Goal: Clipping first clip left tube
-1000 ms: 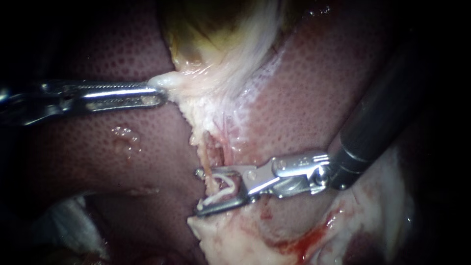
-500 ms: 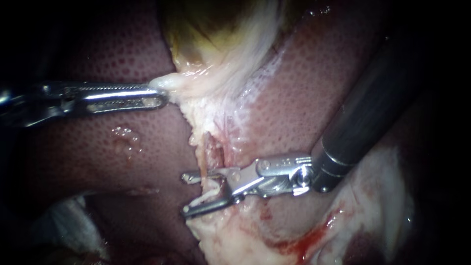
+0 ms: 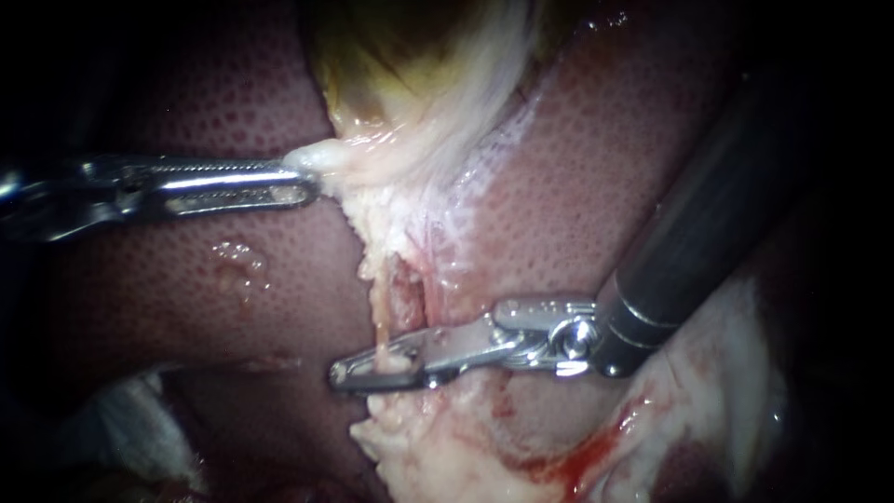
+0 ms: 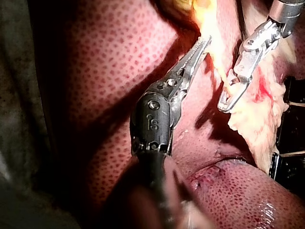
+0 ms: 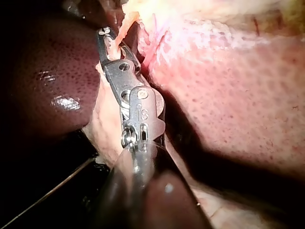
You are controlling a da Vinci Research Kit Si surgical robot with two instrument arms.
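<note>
**Desk:** What is your left instrument doing?

**Me:** My left instrument (image 3: 310,182) comes in level from the left. Its jaws are clamped together on a nub of pale tissue (image 3: 315,154) at the lower edge of the gallbladder (image 3: 400,56). The liver (image 3: 577,186) lies mottled red on either side.

**Desk:** And the left tube?

**Me:** The left tube (image 3: 379,317) is the thin pale strand running down from below the gallbladder, in the middle of the endoscope view. A redder strand (image 3: 407,293) lies just beside it on its right. The lower end of the left tube passes between the jaws of my right instrument (image 3: 343,375).

**Desk:** Are those jaws closed?

**Me:** Yes. They press on the left tube from above and below, nearly together, with the tips pointing left just past it. Something pale sits between them that I cannot make out.

**Desk:** What is under the jaws?

**Me:** Ragged fatty tissue (image 3: 438,456) touches the lower jaw, and there is a streak of blood (image 3: 573,456) further right. The shaft of the right instrument slants in from the upper right.
</note>
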